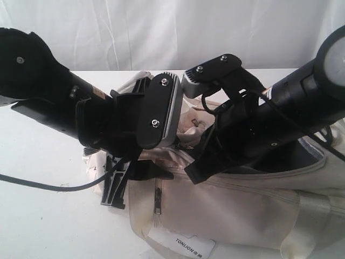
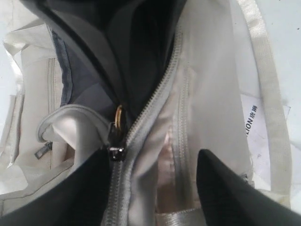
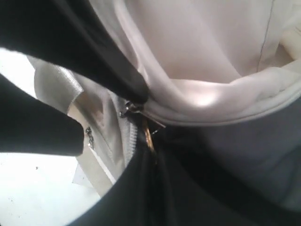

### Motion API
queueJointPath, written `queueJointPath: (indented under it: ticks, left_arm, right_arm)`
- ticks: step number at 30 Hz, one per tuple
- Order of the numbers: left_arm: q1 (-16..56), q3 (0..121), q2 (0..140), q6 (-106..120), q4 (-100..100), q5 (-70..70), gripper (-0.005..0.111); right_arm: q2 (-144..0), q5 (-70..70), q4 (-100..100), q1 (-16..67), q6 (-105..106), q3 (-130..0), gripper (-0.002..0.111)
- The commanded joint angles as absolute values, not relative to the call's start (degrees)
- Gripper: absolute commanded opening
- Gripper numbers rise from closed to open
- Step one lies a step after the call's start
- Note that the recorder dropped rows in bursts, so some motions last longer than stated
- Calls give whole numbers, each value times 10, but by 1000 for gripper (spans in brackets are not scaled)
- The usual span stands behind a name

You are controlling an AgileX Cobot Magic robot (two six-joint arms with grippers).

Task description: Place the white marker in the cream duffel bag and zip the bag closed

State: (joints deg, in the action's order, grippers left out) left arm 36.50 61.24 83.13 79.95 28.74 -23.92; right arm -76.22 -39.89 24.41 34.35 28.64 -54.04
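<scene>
The cream duffel bag (image 1: 242, 205) lies on the table under both arms, its top partly open onto dark lining (image 2: 94, 80). My left gripper (image 2: 153, 155) is open. Its black fingers (image 2: 225, 188) straddle the closed stretch of the grey zipper (image 2: 117, 197), one finger right beside the zipper slider (image 2: 116, 153). A gold pull ring (image 2: 118, 117) stands up from the slider. My right gripper (image 3: 153, 155) is shut, and the gold pull ring (image 3: 149, 136) runs into its fingertips. The left gripper's fingers (image 3: 42, 132) show dark in the right wrist view. The white marker is out of view.
A white label (image 1: 188, 245) sticks out at the bag's near side, by a side pocket zipper (image 1: 157, 199). A shiny webbing strap (image 2: 263, 70) runs along the bag. A black cable (image 1: 43, 186) trails over the white table (image 1: 43, 232). A white cloth backdrop (image 1: 161, 32) hangs behind.
</scene>
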Motion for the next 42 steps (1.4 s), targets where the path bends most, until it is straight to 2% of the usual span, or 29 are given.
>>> queueJointPath:
  ticks: [1,11,24,35,37,42]
  left_arm:
    - [369,613,835,795,291,-240,55]
    - [369,613,835,795,290,-234,52]
    - [369,613,835,793,290,-234,52]
    - [369,613,835,780,303,-235,52]
    - [369,613,835,780,303,-236,52]
    - [369,613,835,780,303,-236,52]
  right_arm:
    - [-742,-390,255,343,303,-542,0]
    - [-680,-419,224,343,303,-542,0]
    - [-697,-417,114,343,302,-542,0]
    - [-734,-389,118,343,315,-542,0]
    - [-734,-389,133,343,333,-542,3]
    - [-734,-389,141,343,339,-542,17]
